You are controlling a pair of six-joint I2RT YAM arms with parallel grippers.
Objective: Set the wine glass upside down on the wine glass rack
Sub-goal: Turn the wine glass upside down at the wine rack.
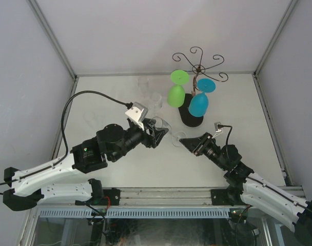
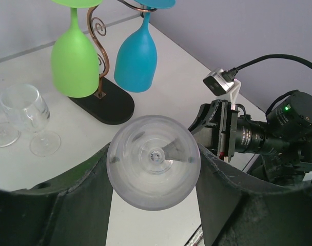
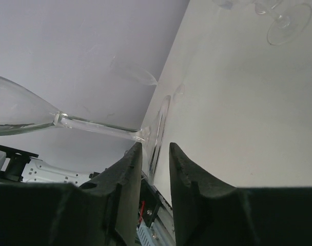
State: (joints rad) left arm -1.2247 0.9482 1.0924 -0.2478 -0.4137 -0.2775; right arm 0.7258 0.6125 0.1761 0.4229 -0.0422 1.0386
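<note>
A clear wine glass (image 1: 167, 131) hangs on its side in the air between my two grippers. My left gripper (image 1: 157, 134) is shut on its bowl (image 2: 153, 161), with a finger pressed on each side. My right gripper (image 1: 182, 142) is open a little. Its fingers straddle the glass's foot (image 3: 158, 128) edge-on, with a small gap on both sides; the stem (image 3: 99, 127) runs off to the left. The wine glass rack (image 1: 197, 66) stands at the back right on a black base (image 1: 191, 119). A green glass (image 1: 176, 95) and a blue glass (image 1: 199, 104) hang upside down on it.
Several other clear glasses stand on the white table left of the rack (image 1: 156, 100), one upright near the rack base in the left wrist view (image 2: 27, 110). Another glass's foot shows in the right wrist view (image 3: 288, 23). Grey walls enclose the table.
</note>
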